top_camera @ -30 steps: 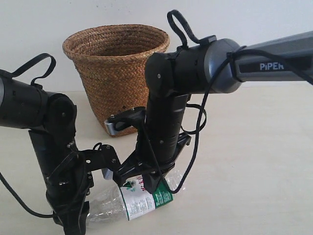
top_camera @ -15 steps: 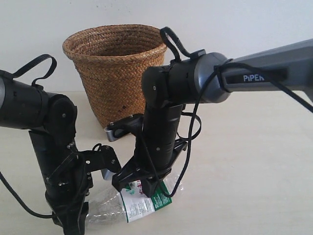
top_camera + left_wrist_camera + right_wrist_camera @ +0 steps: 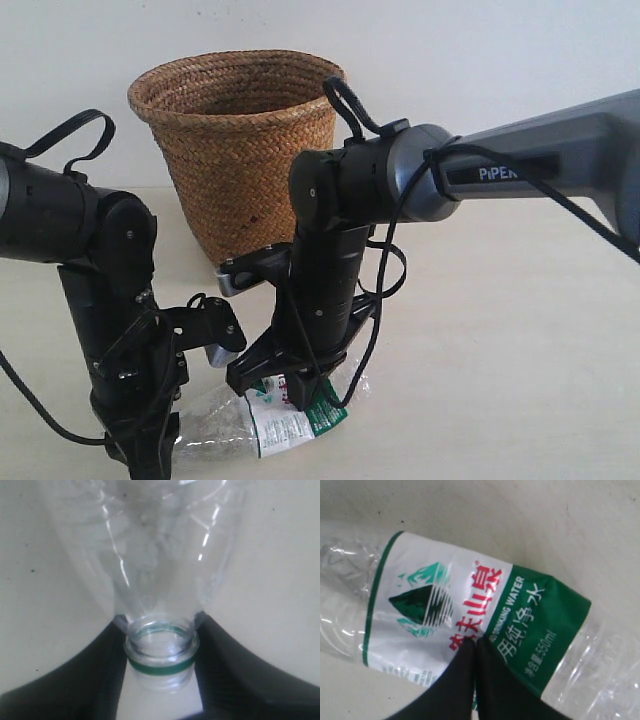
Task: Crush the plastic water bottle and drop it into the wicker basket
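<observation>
The plastic water bottle [image 3: 270,428] lies on its side on the table near the front edge, its white-and-green label [image 3: 440,605] facing up. My left gripper [image 3: 150,452] is shut on the bottle's open neck at the green ring [image 3: 160,668], one finger on each side. My right gripper [image 3: 292,388] is shut, its two fingers pressed together with nothing between them, and their tips [image 3: 476,647] rest on the label by the red characters. The bottle's clear body [image 3: 160,555] looks dented. The wicker basket [image 3: 235,140] stands upright behind both arms.
The pale table [image 3: 520,330] spreads out to the right of the arms. A small grey part [image 3: 222,268] of the right gripper shows in front of the basket's base. Black cables loop around the right wrist [image 3: 395,260]. A white wall is behind the basket.
The right arm has lowered, its shut fingers pressing onto the bottle's label. The bottle has sunk and shifted slightly left. The left arm holds still.
</observation>
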{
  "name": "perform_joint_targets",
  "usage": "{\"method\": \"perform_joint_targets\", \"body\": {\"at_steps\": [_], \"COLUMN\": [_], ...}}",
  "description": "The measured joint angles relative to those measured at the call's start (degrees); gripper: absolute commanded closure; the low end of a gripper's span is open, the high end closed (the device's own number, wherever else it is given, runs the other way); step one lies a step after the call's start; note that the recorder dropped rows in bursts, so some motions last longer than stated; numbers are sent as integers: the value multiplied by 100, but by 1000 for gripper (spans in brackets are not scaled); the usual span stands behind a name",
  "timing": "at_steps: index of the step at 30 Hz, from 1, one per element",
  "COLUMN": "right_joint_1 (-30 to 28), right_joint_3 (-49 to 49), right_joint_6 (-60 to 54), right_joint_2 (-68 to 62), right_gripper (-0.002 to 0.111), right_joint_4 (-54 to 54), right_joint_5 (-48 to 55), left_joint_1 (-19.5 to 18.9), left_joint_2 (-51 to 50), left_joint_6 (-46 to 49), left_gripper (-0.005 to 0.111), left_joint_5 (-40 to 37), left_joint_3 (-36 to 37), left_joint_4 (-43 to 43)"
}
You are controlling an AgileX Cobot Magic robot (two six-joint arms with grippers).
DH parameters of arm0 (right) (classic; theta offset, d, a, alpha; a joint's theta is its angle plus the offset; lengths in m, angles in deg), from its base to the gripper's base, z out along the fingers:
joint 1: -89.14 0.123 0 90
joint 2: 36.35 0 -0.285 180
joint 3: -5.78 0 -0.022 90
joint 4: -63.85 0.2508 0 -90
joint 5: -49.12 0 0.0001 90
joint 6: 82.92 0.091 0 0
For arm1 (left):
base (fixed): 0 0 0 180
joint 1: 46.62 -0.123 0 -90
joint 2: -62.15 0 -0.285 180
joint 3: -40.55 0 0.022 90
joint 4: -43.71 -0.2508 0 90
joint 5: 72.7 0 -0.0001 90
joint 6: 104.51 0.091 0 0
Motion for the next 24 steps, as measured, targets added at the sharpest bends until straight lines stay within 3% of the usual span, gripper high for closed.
{"method": "perform_joint_targets", "body": {"at_steps": [24], "right_joint_1": [-19], "right_joint_3": [-44], "right_joint_6": [-31], "right_joint_2": [21], "right_gripper": [108], "right_joint_4": [16], "right_joint_5": [68], "left_joint_1": [0], "left_joint_2": [11], "left_joint_6": [0], "left_gripper": [103], "left_joint_5": [-22], "left_joint_3": [-7], "left_joint_4": [0]}}
